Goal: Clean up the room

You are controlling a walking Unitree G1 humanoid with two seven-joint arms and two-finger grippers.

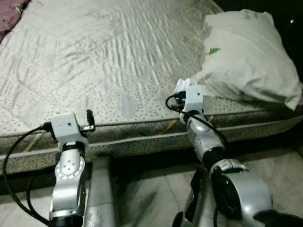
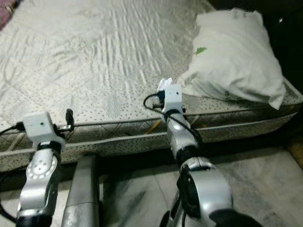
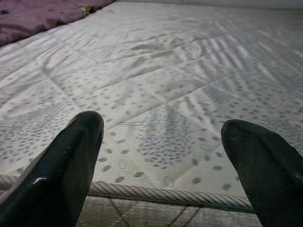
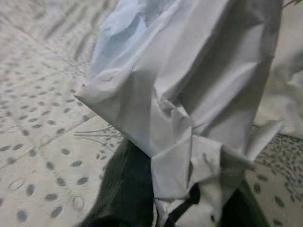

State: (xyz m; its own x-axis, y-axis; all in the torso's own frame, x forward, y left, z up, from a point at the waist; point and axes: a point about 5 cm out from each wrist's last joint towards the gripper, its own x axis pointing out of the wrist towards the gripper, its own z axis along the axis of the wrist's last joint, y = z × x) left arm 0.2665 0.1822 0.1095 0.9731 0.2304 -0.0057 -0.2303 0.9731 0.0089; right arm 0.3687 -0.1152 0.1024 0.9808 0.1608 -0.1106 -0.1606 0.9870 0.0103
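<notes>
Here the right gripper (image 4: 189,208) pinches a white cloth beside the pillow (image 1: 248,59) lying on the bed (image 1: 104,56); the left gripper (image 3: 165,161) hovers wide at the bed's edge.

The mattress (image 1: 109,61) is lit brightly and evenly from above, and its sheen is washed out toward 12 o'clock in the head views. The floor (image 1: 151,189) at 6 o'clock is left dim, and the corner at 2 o'clock is lost in black. Slight softness is seen throughout. In the right wrist view the pillow (image 4: 189,85) is blurred and shaded at 3 o'clock.
</notes>
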